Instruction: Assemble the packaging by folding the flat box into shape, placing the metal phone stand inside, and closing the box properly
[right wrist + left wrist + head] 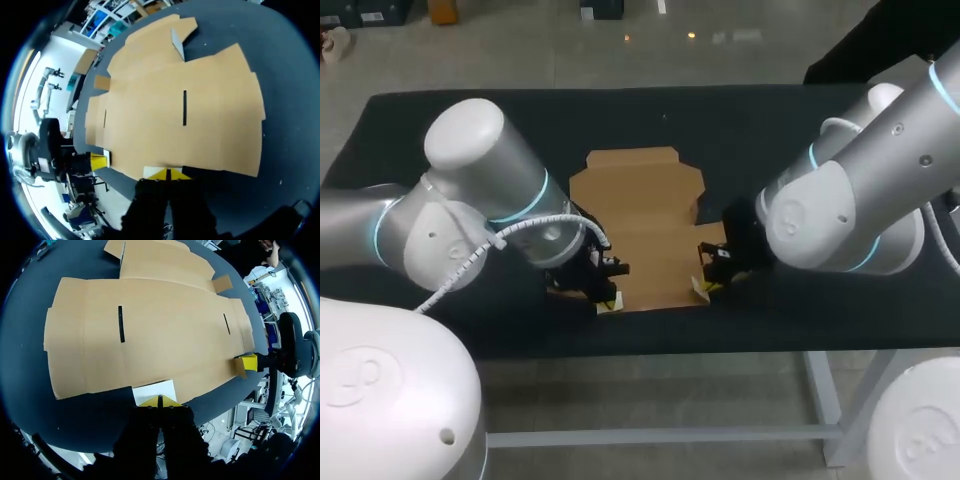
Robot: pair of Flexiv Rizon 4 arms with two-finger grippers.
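Observation:
The flat brown cardboard box (638,225) lies unfolded mid-table, with two dark slits in its near panel (120,323). My left gripper (608,300) is at the left end of the box's near edge, its yellow tips pressed together (160,401) behind a small white tab (154,391). At the right end of the same edge, my right gripper (706,287) is also shut (169,173), behind a similar white tab (159,171). I cannot tell whether either tab is pinched. Each wrist view shows the other gripper (250,362) (98,161) at the box (185,120). No phone stand shows.
The black table (440,120) extends well beyond the box on both sides and behind it. Two small flaps stand up on the far part of the box. The table's front edge (650,350) runs close below both grippers.

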